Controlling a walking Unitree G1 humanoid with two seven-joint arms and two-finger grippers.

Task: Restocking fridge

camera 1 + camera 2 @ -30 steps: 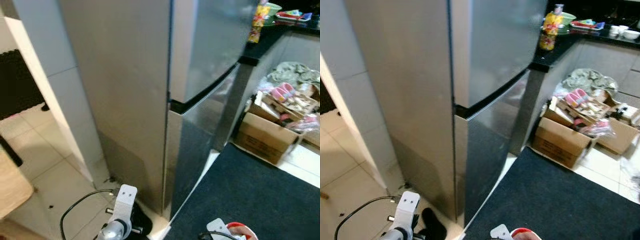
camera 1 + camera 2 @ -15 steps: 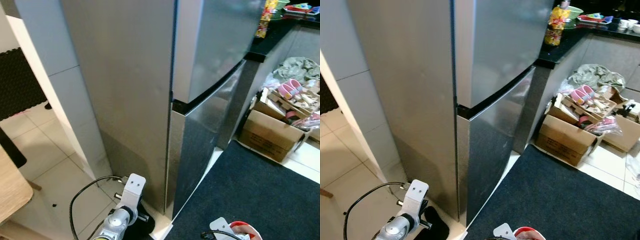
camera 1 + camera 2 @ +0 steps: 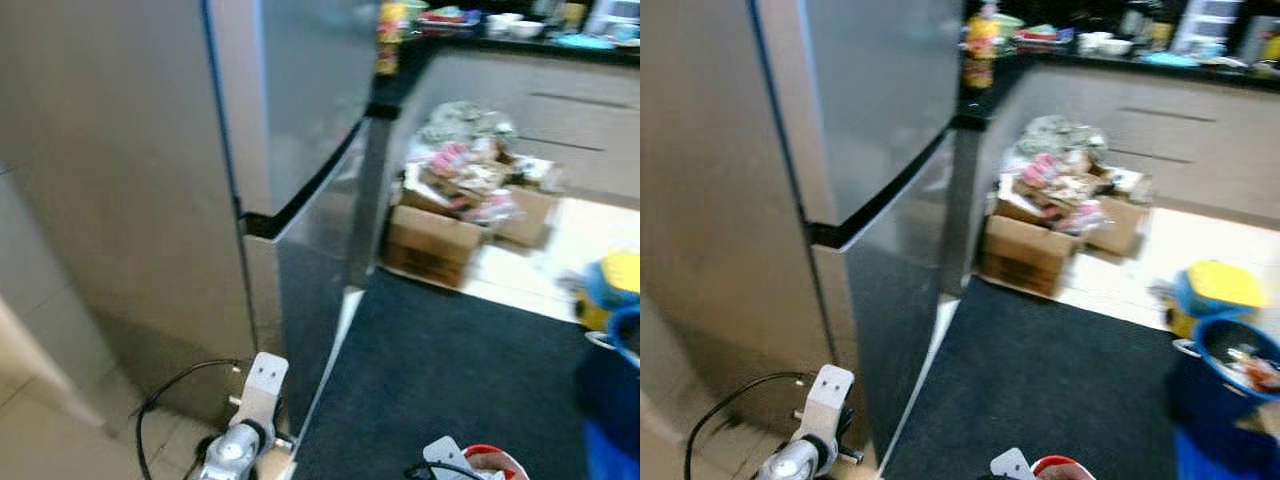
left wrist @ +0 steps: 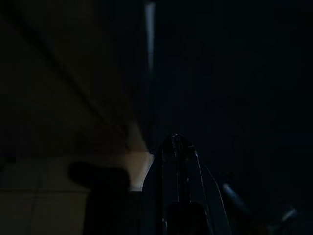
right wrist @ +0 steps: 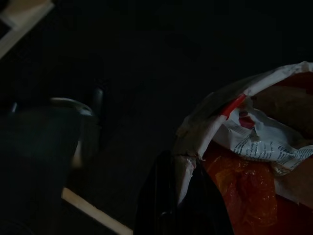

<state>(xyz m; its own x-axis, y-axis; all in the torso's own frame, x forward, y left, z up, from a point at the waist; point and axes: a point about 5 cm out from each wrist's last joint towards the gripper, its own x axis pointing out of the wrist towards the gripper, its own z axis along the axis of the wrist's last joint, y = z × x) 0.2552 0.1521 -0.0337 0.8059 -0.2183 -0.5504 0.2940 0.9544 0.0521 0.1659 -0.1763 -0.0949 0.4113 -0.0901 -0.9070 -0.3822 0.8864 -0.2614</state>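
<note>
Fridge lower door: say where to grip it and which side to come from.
Grip the dark recess along the lower door's top edge, since no handle bar shows. Come from the front, over the mat, probably with the left end effector; the right end effector holds a bag. Which end swings free cannot be told.
</note>
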